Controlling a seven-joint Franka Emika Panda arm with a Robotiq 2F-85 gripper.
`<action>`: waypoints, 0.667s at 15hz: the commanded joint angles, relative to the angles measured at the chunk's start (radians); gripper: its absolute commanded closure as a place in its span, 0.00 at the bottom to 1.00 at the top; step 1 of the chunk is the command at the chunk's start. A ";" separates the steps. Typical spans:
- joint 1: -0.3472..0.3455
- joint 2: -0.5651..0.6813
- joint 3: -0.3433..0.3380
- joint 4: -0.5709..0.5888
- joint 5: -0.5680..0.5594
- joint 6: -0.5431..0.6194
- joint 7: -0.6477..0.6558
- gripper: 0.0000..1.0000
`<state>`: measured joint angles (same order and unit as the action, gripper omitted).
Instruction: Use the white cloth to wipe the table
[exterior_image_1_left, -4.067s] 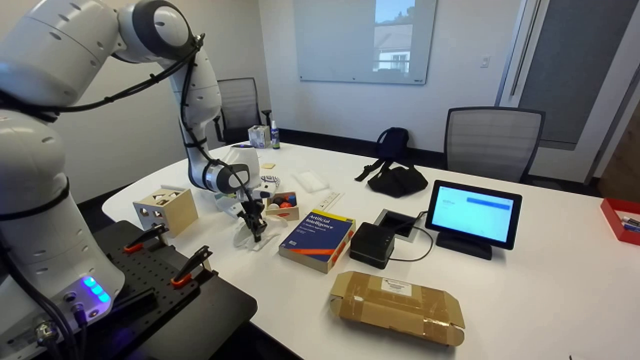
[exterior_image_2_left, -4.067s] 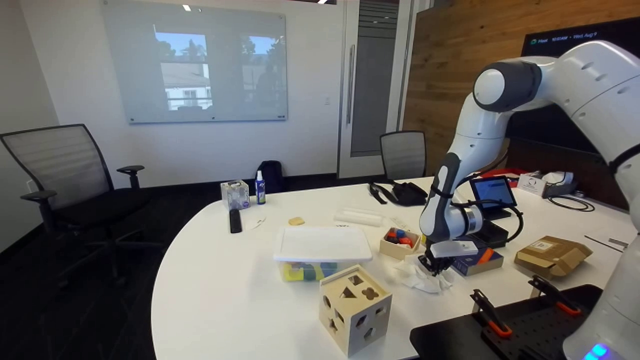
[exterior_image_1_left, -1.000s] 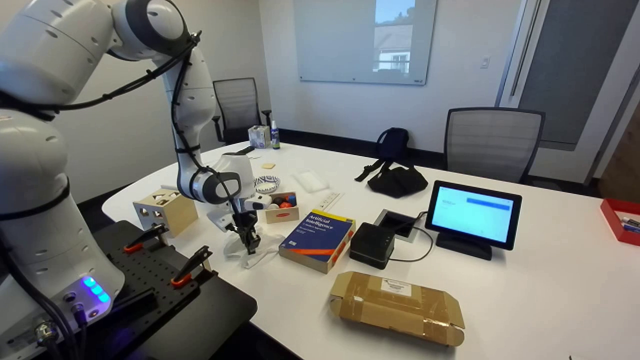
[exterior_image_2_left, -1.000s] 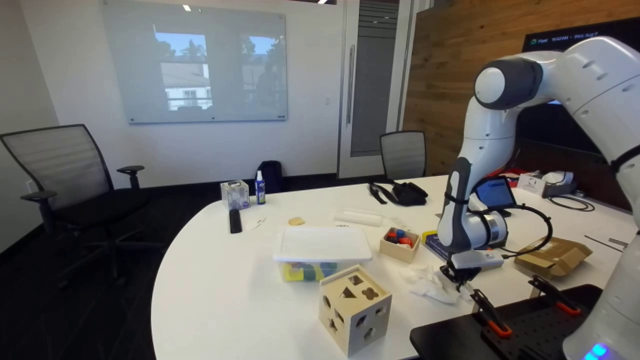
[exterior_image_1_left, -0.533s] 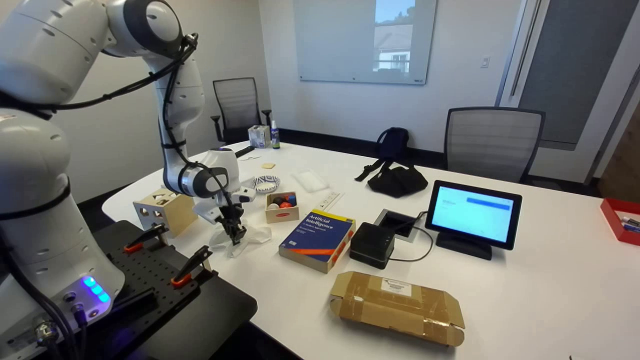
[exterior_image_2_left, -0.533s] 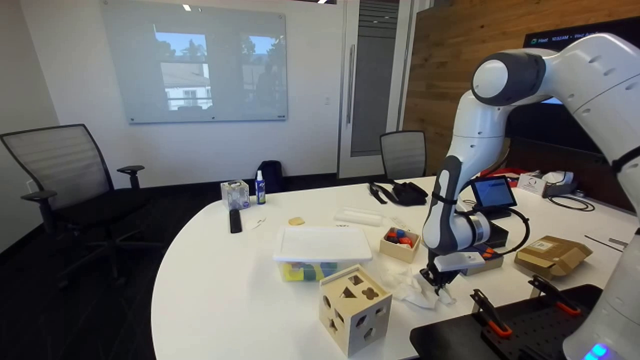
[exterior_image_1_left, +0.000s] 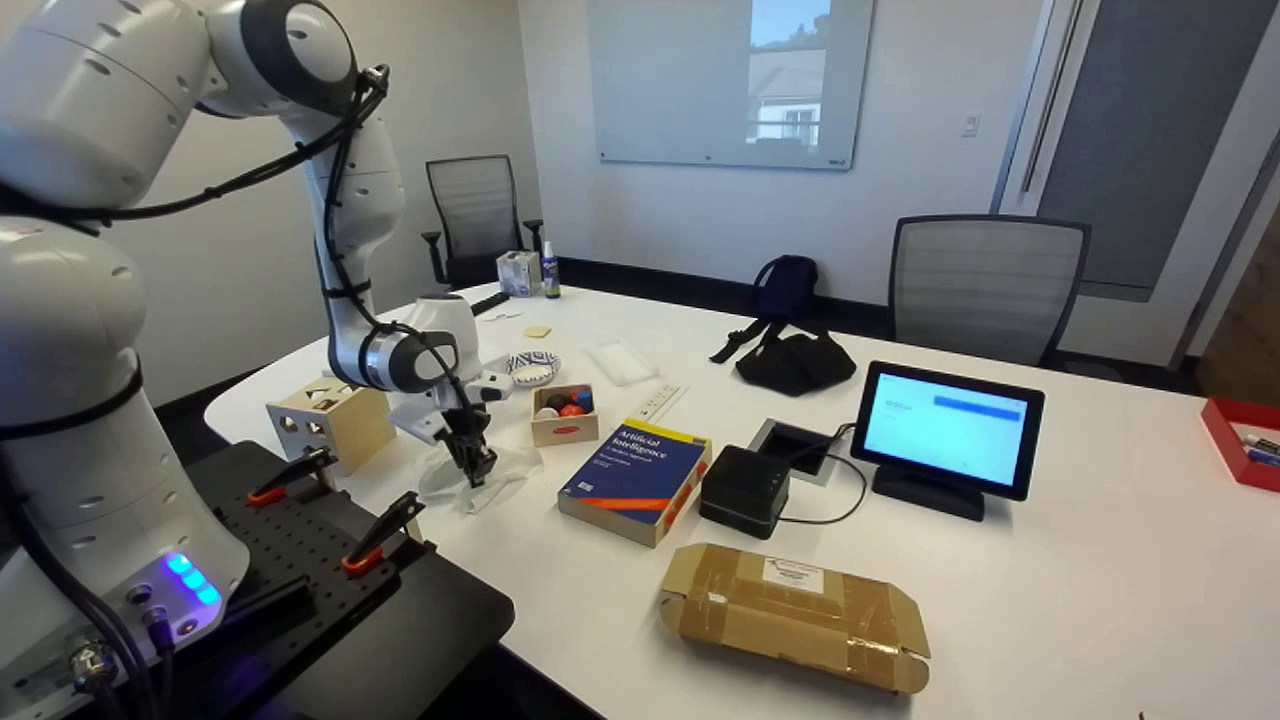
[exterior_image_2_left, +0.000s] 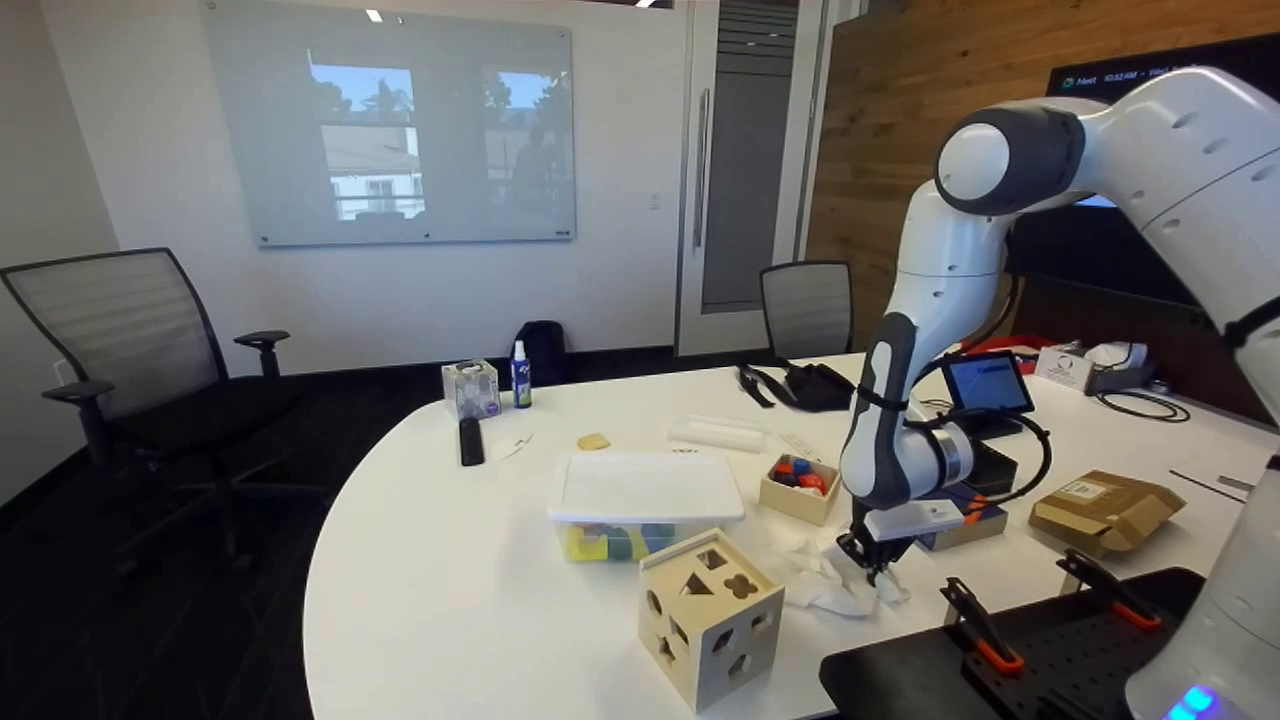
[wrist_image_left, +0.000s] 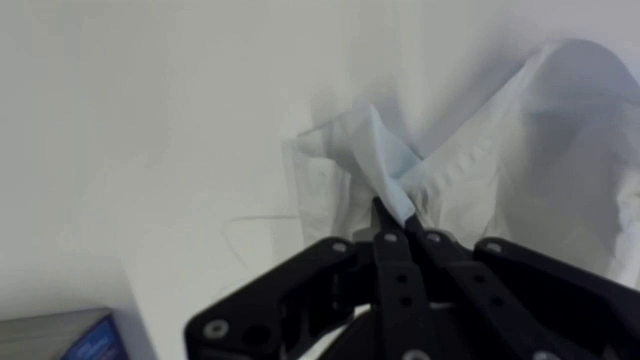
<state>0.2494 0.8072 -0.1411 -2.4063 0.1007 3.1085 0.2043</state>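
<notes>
The white cloth (exterior_image_1_left: 515, 472) lies crumpled and spread on the white table (exterior_image_1_left: 1090, 590). It also shows in an exterior view (exterior_image_2_left: 825, 585) and in the wrist view (wrist_image_left: 565, 150). My gripper (exterior_image_1_left: 478, 474) points down at the cloth, low over the table. In an exterior view the gripper (exterior_image_2_left: 874, 570) has a bit of cloth at its tips. In the wrist view the fingers of the gripper (wrist_image_left: 397, 215) are closed together on a pinched fold of the cloth. The rest of the cloth trails around and beyond the fingertips. The gripper and arm hide part of the cloth.
A blue book (exterior_image_1_left: 637, 478) and a small box of balls (exterior_image_1_left: 564, 416) stand beside the cloth. A wooden shape box (exterior_image_2_left: 710, 615) and a lidded plastic bin (exterior_image_2_left: 645, 500) are on the other side. Clamps (exterior_image_1_left: 385, 535) sit at the robot's mount.
Over the last second my gripper has moved left in both exterior views, toward the wooden shape box, dragging the cloth with it. In the last half second it has barely moved.
</notes>
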 joint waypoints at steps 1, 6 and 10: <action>0.008 -0.027 -0.072 -0.051 0.019 -0.004 0.020 0.99; -0.015 -0.034 -0.050 -0.059 0.012 -0.012 0.006 0.99; 0.031 -0.113 0.048 -0.096 0.001 0.034 -0.004 0.99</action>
<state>0.2381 0.7847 -0.1447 -2.4466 0.1023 3.1245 0.2041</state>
